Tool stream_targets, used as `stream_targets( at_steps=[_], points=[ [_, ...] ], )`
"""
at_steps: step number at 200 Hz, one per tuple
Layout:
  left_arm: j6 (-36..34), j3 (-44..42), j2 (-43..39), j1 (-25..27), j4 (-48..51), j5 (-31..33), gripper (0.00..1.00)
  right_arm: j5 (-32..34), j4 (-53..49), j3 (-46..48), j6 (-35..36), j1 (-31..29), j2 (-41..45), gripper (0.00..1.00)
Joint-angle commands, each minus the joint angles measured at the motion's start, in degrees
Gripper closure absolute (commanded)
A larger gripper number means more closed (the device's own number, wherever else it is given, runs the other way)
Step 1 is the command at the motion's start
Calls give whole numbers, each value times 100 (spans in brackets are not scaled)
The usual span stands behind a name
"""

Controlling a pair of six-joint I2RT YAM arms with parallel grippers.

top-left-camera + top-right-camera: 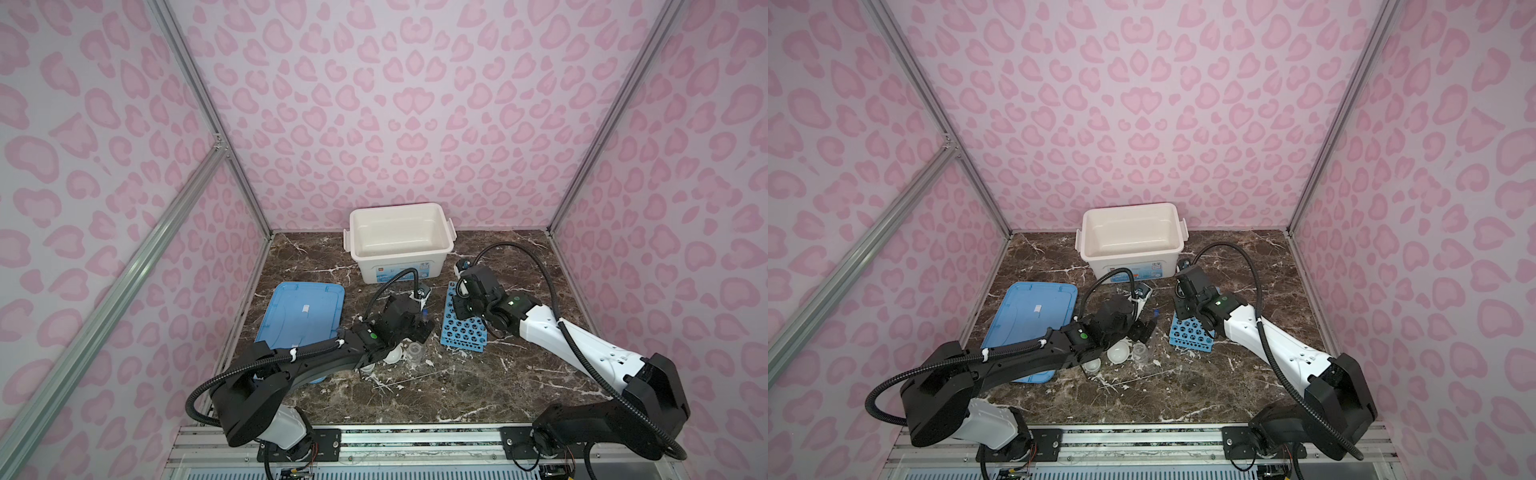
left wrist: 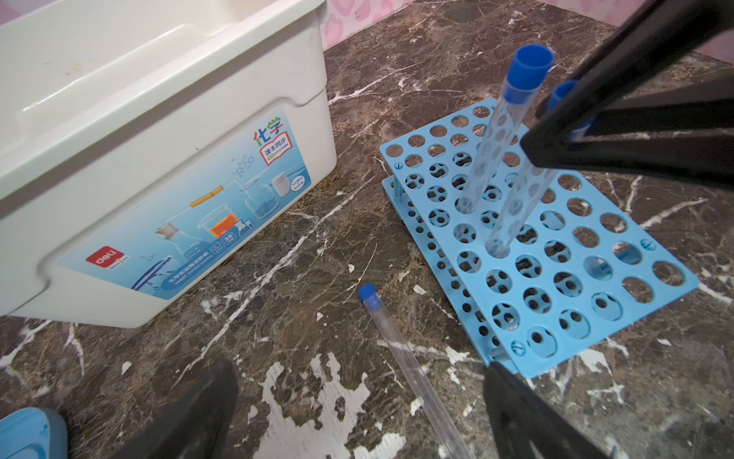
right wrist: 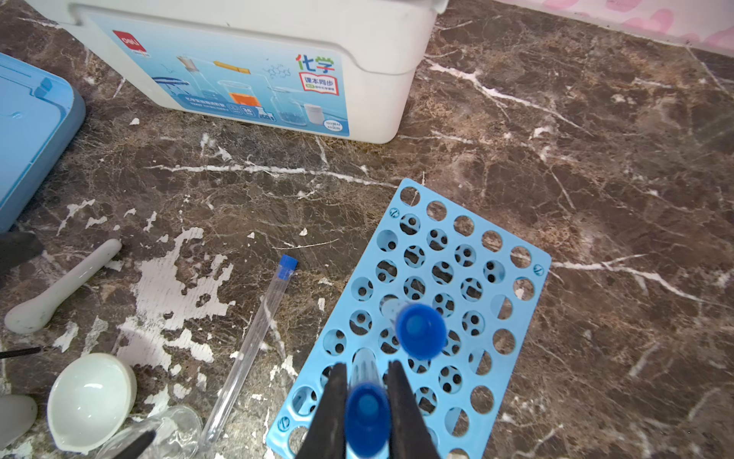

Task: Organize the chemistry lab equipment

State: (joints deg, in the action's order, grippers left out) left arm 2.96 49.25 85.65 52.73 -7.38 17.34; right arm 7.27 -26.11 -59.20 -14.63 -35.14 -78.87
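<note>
Right wrist view: right gripper (image 3: 366, 371) is clamping a clear capped tube (image 3: 367, 413) standing in the rack (image 3: 496, 278), at five o'clock from the box (image 1: 399, 249). Left gripper (image 2: 359, 367), spread apart, is hovering over a loose tube (image 2: 397, 357). Tubes seem light, slick, fragile; gripping just beneath the cap looks safest.

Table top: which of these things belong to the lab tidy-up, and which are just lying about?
Job: blue rack, standing tube, gripped tube, loose tube, pestle, dish, beaker, cup, white storage box, blue lid.
Lying about: none of these.
</note>
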Motion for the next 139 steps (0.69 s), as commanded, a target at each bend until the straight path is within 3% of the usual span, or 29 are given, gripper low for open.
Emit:
stream_targets(
  at_steps=[1,40,103,120,139],
  points=[
    [29,6,32,0,-80,46,3,29,44,22,-60,-2,-49,85],
    [29,-4,46,0,-80,59,2,12,44,23,-66,-2,-25,80],
    [29,-4,40,0,-71,76,2,-6,18,-13,-46,-3,3,66],
    [38,-4,56,0,-71,79,2,-15,1,-25,-48,-5,11,57],
    [46,5,74,0,-71,82,2,-22,-16,-62,-43,-2,4,56]
  ],
)
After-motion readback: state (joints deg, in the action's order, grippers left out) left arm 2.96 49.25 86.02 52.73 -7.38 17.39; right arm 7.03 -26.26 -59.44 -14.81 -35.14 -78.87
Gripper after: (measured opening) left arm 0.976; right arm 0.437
